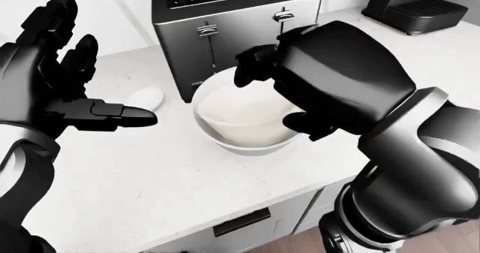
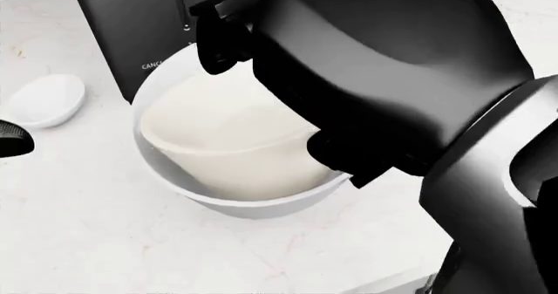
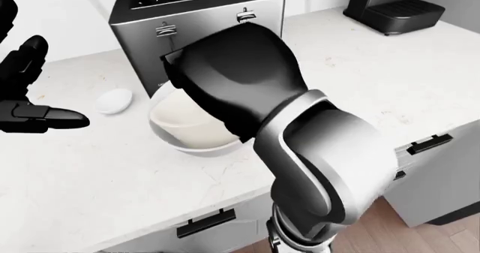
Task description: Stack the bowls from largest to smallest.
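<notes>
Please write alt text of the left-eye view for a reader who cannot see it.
The black right hand hovers over a cream bowl nested in a larger white bowl on a white marble counter. The open left hand waits near a small white bowl, beside a steel toaster.
</notes>
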